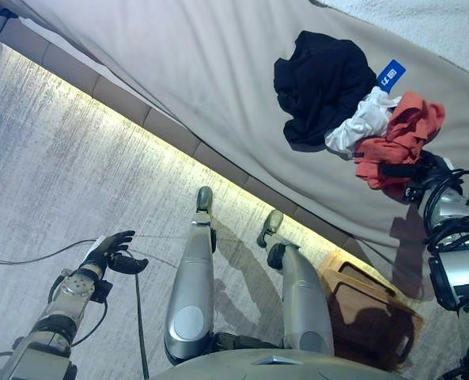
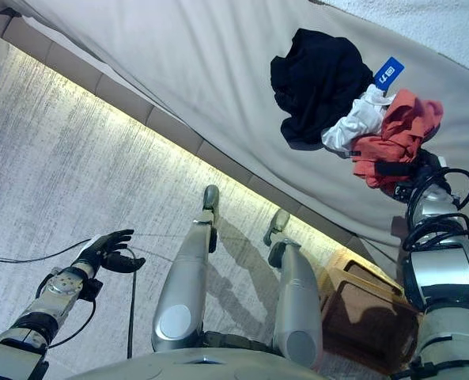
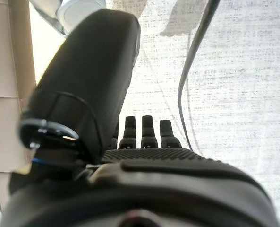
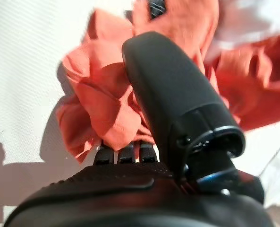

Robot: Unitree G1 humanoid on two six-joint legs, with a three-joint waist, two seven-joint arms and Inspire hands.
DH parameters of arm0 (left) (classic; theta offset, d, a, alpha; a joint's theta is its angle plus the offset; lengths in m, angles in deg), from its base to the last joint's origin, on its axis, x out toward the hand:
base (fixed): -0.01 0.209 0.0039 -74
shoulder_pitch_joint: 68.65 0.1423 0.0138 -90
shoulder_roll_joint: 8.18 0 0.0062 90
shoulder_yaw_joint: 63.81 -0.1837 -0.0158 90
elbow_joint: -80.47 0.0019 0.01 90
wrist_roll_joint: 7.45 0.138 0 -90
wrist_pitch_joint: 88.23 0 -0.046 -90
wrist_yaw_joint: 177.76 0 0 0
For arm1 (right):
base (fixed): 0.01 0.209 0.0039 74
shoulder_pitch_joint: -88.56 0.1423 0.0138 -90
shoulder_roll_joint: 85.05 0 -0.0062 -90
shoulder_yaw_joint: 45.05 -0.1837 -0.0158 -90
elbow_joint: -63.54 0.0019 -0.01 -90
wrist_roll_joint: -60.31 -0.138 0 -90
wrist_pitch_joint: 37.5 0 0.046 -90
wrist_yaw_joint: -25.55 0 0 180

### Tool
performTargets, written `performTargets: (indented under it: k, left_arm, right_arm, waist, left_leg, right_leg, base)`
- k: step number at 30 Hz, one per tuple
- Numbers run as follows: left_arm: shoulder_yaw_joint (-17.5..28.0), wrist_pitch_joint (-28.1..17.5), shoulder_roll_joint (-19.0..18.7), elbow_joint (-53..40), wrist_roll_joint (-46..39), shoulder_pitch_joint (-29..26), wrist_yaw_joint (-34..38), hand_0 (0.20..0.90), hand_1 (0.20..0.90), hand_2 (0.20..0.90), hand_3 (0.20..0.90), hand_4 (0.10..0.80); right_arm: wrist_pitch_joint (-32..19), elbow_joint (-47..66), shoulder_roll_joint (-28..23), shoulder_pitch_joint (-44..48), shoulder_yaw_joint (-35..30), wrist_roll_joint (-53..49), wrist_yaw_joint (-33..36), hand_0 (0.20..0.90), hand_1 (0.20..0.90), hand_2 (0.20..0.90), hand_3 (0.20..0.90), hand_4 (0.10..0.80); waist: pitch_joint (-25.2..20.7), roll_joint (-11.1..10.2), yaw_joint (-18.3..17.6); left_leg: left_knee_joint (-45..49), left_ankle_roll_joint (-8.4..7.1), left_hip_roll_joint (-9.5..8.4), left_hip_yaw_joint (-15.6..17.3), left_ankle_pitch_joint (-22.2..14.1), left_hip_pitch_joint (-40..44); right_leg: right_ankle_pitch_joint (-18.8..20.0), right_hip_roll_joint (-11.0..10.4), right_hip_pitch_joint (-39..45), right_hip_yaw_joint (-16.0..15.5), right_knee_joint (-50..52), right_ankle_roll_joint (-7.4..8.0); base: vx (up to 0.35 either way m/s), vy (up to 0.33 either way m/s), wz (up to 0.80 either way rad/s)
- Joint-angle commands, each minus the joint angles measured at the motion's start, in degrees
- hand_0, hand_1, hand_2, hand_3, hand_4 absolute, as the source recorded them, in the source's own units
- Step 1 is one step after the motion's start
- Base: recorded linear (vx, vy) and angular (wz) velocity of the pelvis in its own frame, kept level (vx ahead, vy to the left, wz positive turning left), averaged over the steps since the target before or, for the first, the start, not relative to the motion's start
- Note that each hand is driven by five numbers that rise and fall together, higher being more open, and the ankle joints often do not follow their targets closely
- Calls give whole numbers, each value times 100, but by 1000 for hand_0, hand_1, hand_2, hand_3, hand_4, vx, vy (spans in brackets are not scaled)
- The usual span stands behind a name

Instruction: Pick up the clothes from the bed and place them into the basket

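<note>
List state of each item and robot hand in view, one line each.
Orange garment: crumpled on the bed, right robot hand starting to close on it.
White garment: bunched between the orange and black ones.
Black garment: heaped on the bed, untouched.
Basket: on the floor beside the bed, no clothes visible inside.
Left robot hand: open, over the floor, holding nothing.

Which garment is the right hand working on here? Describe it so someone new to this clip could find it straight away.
On the beige bed lies one heap of clothes. The orange garment sits at the end of the heap nearest the right hand, beside a white garment and a black garment. It is the only orange piece, and the hand's fingers are starting to close on its folds.
</note>
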Motion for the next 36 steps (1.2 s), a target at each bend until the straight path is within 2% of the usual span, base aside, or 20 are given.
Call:
performTargets:
  k: [1, 4, 5, 13, 14, 17, 19, 22, 26, 28, 30, 31, 32, 34, 35, 36]
  left_arm:
    - [-53, -148, 49, -25, -240, 839, 209, 900, 900, 900, 900, 800]
    - [-118, -122, 157, -111, -250, 915, 302, 900, 900, 900, 900, 800]
    - [-154, -136, 212, -123, -263, 945, 341, 900, 900, 900, 900, 800]
    - [-245, -459, 691, 140, -177, 1199, 581, 900, 900, 900, 900, 800]
    - [-251, -471, 699, 150, -177, 1204, 587, 900, 900, 900, 900, 800]
    - [-277, -666, 989, 424, -123, 1262, 701, 900, 900, 900, 900, 800]
    - [-345, -664, 1196, 485, -40, 1285, 782, 900, 900, 900, 900, 800]
    - [-386, -697, 1387, 575, -40, 1305, 853, 900, 900, 900, 900, 800]
    - [-443, -644, 1651, 630, 120, 1362, 944, 900, 900, 900, 900, 800]
    - [-417, -634, 1760, 653, 117, 1408, 988, 900, 900, 900, 900, 800]
    - [-395, -643, 1983, 674, -28, 1546, 997, 900, 900, 900, 900, 800]
    - [-394, -670, 2002, 676, -45, 1563, 998, 900, 900, 900, 900, 800]
    - [-380, -719, 2037, 700, -127, 1597, 960, 900, 900, 900, 900, 800]
    - [-396, -723, 2008, 740, -150, 1580, 847, 900, 900, 900, 900, 800]
    - [-423, -724, 1997, 766, -166, 1565, 828, 900, 900, 900, 900, 800]
    - [-472, -774, 1941, 818, -100, 1488, 738, 900, 900, 900, 900, 800]
  right_arm:
    - [-534, -6, -531, -355, -179, -448, 435, 300, 300, 300, 200, 100]
    - [-897, 124, -567, -428, -457, -728, 571, 300, 300, 300, 200, 100]
    - [-1072, 179, -587, -437, -627, -945, 570, 300, 300, 300, 200, 100]
    - [-2429, 1147, -273, -934, -1540, -2475, 96, 300, 300, 300, 200, 100]
    - [-2434, 1178, -261, -962, -1566, -2486, 76, 300, 300, 300, 200, 100]
    - [-2731, 1794, 59, -1362, -1882, -2801, 84, 300, 300, 300, 200, 100]
    - [-2931, 2465, 401, -1724, -1968, -2781, 322, 300, 300, 300, 200, 100]
    - [-3204, 3081, 813, -2288, -2119, -2812, 317, 300, 300, 300, 200, 100]
    - [-3291, 3998, 1342, -3014, -2159, -2249, 685, 300, 300, 300, 200, 100]
    - [-3269, 4236, 1497, -3216, -2121, -2164, 796, 300, 300, 300, 200, 100]
    - [-3103, 4636, 1775, -3548, -1934, -1884, 848, 300, 300, 300, 200, 100]
    - [-3079, 4670, 1806, -3577, -1910, -1888, 855, 300, 300, 300, 200, 100]
    - [-3034, 4691, 1900, -3645, -1842, -1846, 822, 300, 300, 300, 200, 100]
    - [-2919, 4603, 1939, -3664, -1814, -1853, 927, 300, 300, 300, 200, 100]
    - [-2908, 4562, 1953, -3677, -1814, -1852, 939, 300, 300, 300, 200, 100]
    - [-2942, 4409, 2003, -3705, -1803, -1868, 1119, 300, 300, 300, 200, 100]
  waist:
    - [-629, 369, -57]
    - [-678, 363, -99]
    - [-686, 359, -113]
    - [-966, 263, -283]
    - [-968, 259, -280]
    - [-1161, 225, -384]
    - [-1302, 173, -483]
    - [-1482, 94, -634]
    - [-1751, -61, -842]
    - [-1836, -128, -883]
    - [-2037, -237, -846]
    - [-2068, -240, -834]
    - [-2173, -192, -800]
    - [-2290, -96, -759]
    - [-2300, -81, -744]
    - [-2347, -47, -789]
  left_leg:
    - [-138, 74, -45, 142, -20, -141]
    - [-181, 39, -17, 178, -31, -29]
    - [-271, 55, 7, 237, 158, -11]
    - [-880, -77, 123, 461, 181, 770]
    - [-901, -79, 125, 472, 183, 799]
    - [-1214, -117, 157, 594, 193, 1212]
    - [-1495, -107, 157, 693, 204, 1625]
    - [-1711, -104, 146, 802, 174, 2031]
    - [-1725, -76, 105, 878, 72, 2515]
    - [-1627, -61, 51, 780, -18, 2625]
    - [-1354, 81, -279, 28, -289, 2783]
    - [-1357, 112, -338, -112, -310, 2796]
    - [-1568, 209, -466, -549, -314, 2917]
    - [-2059, 256, -517, -892, -162, 3131]
    - [-2120, 264, -531, -943, -134, 3187]
    - [-2119, 320, -644, -954, -208, 3256]
  right_leg:
    - [-38, 212, -87, -33, -91, 59]
    - [-36, 249, 57, -8, -224, 66]
    - [126, 259, 104, -68, -356, 8]
    - [88, 378, 820, 78, -947, 85]
    - [90, 378, 847, 82, -964, 87]
    - [97, 337, 1250, 98, -1248, 148]
    - [117, 328, 1595, 146, -1467, 193]
    - [109, 346, 1972, 228, -1688, 230]
    - [126, 333, 2496, 360, -1926, 223]
    - [135, 307, 2627, 459, -1975, 213]
    - [211, 273, 2897, 866, -2122, 214]
    - [219, 279, 2913, 934, -2130, 216]
    - [210, 338, 2983, 1197, -2165, 243]
    - [217, 396, 3083, 1455, -2244, 304]
    - [231, 379, 3119, 1487, -2260, 324]
    - [248, 283, 3144, 1568, -2272, 387]
  base:
    - [0, 43, -3]
    - [-27, 51, -3]
    - [-107, 47, -2]
    - [-9, 83, -9]
    - [4, 105, -12]
    - [29, 152, -11]
    - [62, 141, -10]
    - [53, 135, -11]
    - [82, 134, -13]
    - [120, 183, -21]
    - [137, 302, -49]
    - [65, 312, -103]
    - [46, 322, -114]
    - [42, 300, -117]
    - [-40, 315, -108]
    - [-58, 338, -121]
